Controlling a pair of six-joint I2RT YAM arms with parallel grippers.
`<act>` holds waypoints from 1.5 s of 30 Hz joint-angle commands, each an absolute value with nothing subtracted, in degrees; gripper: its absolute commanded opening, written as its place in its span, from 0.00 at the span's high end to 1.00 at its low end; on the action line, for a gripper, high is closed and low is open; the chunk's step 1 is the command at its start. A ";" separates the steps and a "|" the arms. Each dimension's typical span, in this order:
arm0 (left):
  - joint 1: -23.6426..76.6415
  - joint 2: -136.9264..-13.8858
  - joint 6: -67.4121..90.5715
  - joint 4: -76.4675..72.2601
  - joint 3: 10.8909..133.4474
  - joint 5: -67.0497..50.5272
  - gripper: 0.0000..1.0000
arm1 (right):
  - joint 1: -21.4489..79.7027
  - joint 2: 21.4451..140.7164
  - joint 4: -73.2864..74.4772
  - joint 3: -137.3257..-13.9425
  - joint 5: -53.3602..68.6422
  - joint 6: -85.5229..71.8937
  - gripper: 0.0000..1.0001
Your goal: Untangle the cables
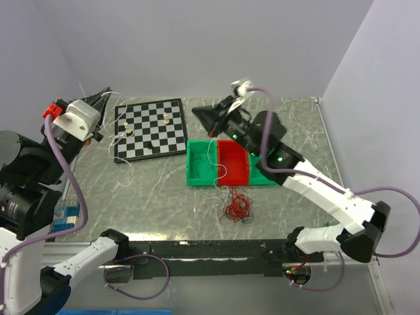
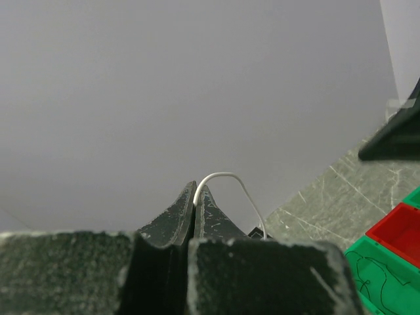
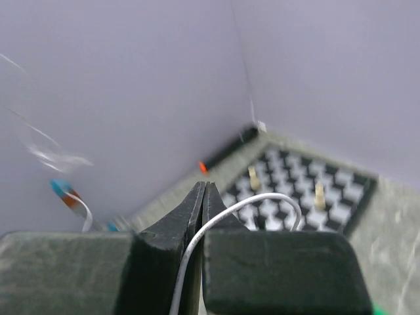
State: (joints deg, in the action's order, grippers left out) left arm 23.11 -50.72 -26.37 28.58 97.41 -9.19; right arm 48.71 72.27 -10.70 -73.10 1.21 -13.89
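Observation:
The cables are a small tangle of thin red and dark wires (image 1: 237, 209) lying on the table just in front of the bins. A white wire (image 1: 211, 156) rises from it across the bins to my right gripper (image 1: 197, 113), which hangs above the table behind them. The right wrist view shows that gripper (image 3: 205, 190) shut on the white wire (image 3: 262, 200). My left gripper (image 1: 110, 94) is held high at the back left, over the chessboard's corner. It is shut (image 2: 197, 190) on a white wire (image 2: 226, 176) that droops toward the board (image 1: 120, 136).
A black-and-white chessboard (image 1: 149, 128) with a few pieces lies at the back left. Side by side in the middle stand a green bin (image 1: 197, 172) and a red bin (image 1: 233, 161). Blue blocks (image 1: 65, 216) sit at the left edge. Walls close off the back and right.

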 commanded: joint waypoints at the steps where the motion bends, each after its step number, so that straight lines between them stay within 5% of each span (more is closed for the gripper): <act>1: 23.12 -50.10 -26.63 26.81 97.29 -9.67 0.99 | 48.78 67.77 -12.13 -81.02 3.17 -10.03 1.00; 19: 23.12 -50.62 -23.73 26.98 97.47 -11.25 0.99 | 48.08 71.27 -7.21 -95.19 1.15 -0.79 1.00; 45: 23.12 -49.31 -25.58 28.39 96.42 -11.78 0.99 | 40.17 76.73 -14.59 -73.31 -4.04 -5.71 1.00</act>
